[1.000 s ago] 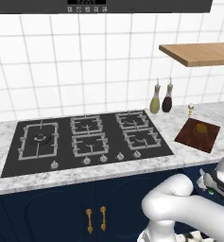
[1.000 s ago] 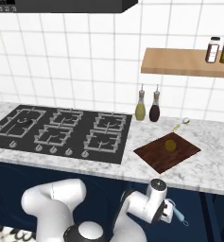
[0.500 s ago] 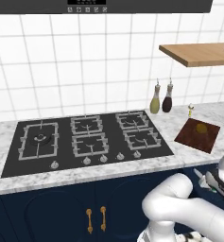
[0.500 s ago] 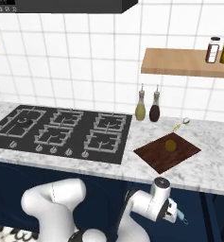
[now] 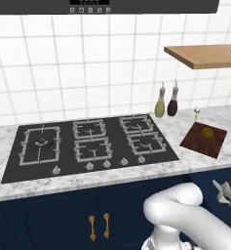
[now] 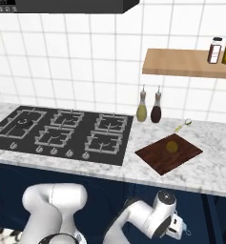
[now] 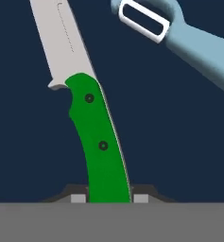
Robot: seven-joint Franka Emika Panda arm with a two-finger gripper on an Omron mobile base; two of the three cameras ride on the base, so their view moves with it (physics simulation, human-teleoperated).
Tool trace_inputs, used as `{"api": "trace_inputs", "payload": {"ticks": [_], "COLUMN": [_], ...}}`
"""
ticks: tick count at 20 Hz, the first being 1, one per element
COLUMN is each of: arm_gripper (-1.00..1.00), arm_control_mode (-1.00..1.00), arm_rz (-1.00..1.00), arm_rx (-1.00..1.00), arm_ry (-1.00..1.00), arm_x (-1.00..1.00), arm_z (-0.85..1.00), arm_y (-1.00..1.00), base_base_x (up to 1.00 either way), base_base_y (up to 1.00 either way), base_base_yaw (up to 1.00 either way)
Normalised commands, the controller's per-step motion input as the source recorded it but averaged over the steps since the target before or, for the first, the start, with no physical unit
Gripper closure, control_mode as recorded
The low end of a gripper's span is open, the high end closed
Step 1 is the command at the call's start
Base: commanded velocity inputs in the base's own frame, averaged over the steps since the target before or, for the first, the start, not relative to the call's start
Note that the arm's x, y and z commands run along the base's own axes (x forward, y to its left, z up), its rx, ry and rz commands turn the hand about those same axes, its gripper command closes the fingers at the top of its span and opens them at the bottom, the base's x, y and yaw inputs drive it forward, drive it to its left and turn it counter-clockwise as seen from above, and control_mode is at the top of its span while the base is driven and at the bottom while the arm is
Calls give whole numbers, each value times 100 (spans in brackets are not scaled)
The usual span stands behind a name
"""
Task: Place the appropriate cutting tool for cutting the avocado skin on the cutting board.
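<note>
A knife (image 7: pixel 97 132) with a green handle and a pale grey blade lies over a dark blue surface in the hand view. My gripper (image 7: pixel 108 199) is shut on the butt of its handle, one fingertip on each side. The hand (image 6: pixel 177 228) hangs low in front of the dark blue cabinets, below the counter edge, and its tip shows at the right edge (image 5: pixel 230 191) of the left base view. Up on the counter lies the dark reddish cutting board (image 6: pixel 158 158) (image 5: pixel 197 141), with the small yellowish avocado (image 6: pixel 171 146) (image 5: pixel 208 132) on it.
A light blue peeler (image 7: pixel 179 28) lies close to the knife's blade. A black stove (image 6: pixel 62 133) fills the counter's left. Two bottles (image 6: pixel 148 107) stand against the tiled wall, a small utensil (image 6: pixel 183 125) lies behind the board, and a wooden shelf (image 6: pixel 190 63) hangs above.
The hand has sunk a little lower in front of the cabinets. Nothing on the counter has moved.
</note>
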Motion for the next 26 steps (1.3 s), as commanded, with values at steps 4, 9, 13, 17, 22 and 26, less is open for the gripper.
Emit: {"api": "trace_inputs", "payload": {"ticks": [4,9,13,17,22,26], "arm_gripper": [100,100,100,100,100,100], "arm_control_mode": [-100,-100,-100,-100,-100,-100], "arm_rz": [0,0,2,8,9,6], "arm_rx": [0,0,0,2,5,3], "arm_ry": [-2,0,0,0,0,0], "arm_x": [-39,-40,-9,19,96,100], "arm_z": [95,100,100,98,57,22], "arm_y": [0,0,14,13,26,25], "base_base_x": [0,0,0,0,0,0], "base_base_y": [0,0,0,0,0,0], "base_base_yaw": [0,0,0,0,0,0]}}
